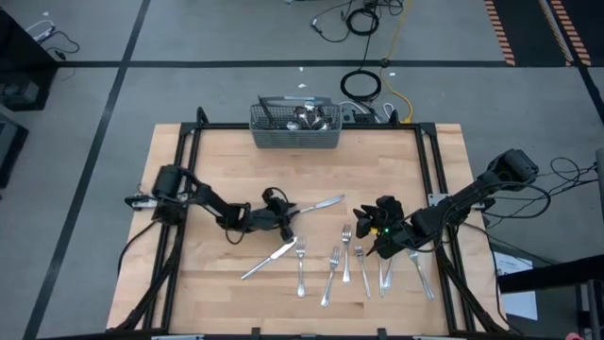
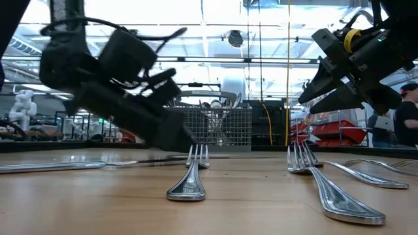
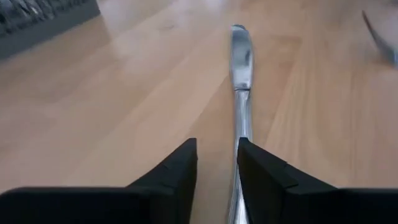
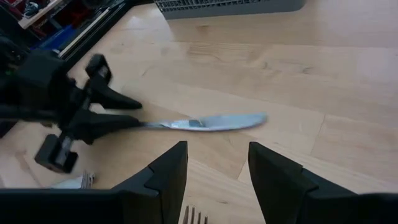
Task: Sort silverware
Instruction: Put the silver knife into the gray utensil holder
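Observation:
A silver table knife [image 1: 321,203] lies flat on the wooden table, its blade toward the far right. My left gripper [image 3: 217,165] is open at the knife's handle end, just above the table; the handle runs under the gap, close along one finger. My right gripper [image 1: 370,227] hangs open above the table to the right of the knife, with nothing between its fingers [image 4: 217,168]. A second knife [image 1: 269,261] lies nearer the front edge. Several forks [image 1: 330,274] lie in a row along the front, below the right gripper. My left gripper stands at the knife's handle end [image 3: 239,134], which lies flat on the table along the inner side of one finger [image 3: 261,171]. I cannot tell whether that finger touches the handle. The fingers come slanting down from the table's left, along the knife.
A grey wire-mesh basket [image 1: 295,127] with more silverware in it stands at the table's far edge, in the middle. Bare wood lies between the basket and the knife. A black frame rail [image 1: 189,151] runs along the table's sides.

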Motion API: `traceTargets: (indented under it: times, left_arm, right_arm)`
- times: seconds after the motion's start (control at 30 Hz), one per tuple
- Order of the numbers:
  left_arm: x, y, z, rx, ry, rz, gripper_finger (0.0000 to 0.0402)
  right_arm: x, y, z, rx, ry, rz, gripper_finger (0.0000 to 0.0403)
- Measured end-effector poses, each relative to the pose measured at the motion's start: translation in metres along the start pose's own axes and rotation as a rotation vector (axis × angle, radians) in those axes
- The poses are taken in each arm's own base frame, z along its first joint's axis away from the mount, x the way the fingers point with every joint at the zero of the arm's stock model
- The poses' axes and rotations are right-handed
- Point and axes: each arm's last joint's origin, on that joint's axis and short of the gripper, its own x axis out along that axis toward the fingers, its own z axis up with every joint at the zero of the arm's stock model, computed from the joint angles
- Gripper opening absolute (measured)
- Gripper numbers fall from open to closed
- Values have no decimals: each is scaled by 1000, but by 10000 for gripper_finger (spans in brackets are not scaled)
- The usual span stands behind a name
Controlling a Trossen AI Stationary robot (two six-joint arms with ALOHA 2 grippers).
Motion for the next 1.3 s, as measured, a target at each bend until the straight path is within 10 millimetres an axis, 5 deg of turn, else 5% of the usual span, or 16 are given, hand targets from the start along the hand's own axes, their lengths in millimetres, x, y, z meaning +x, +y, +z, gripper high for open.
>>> traceTargets:
  times: [0.1, 0.37, 1.0, 1.13, 1.3]
  left_arm:
    - [-15, 7, 8, 76, -20, 12, 139]
    - [-36, 8, 14, -108, -53, -59, 197]
    - [-27, -13, -62, -74, 18, 116, 217]
    - [-26, -17, -62, -69, 13, 111, 185]
    - [-22, -22, -60, -83, 15, 124, 81]
  right_arm:
    - [0, 0, 0, -5, 4, 0, 160]
    - [0, 0, 0, -26, 4, -2, 160]
    - [0, 0, 0, -27, -2, -4, 160]
    - [0, -1, 0, -29, -11, -7, 160]
    - [0, -1, 1, -24, -36, -11, 160]
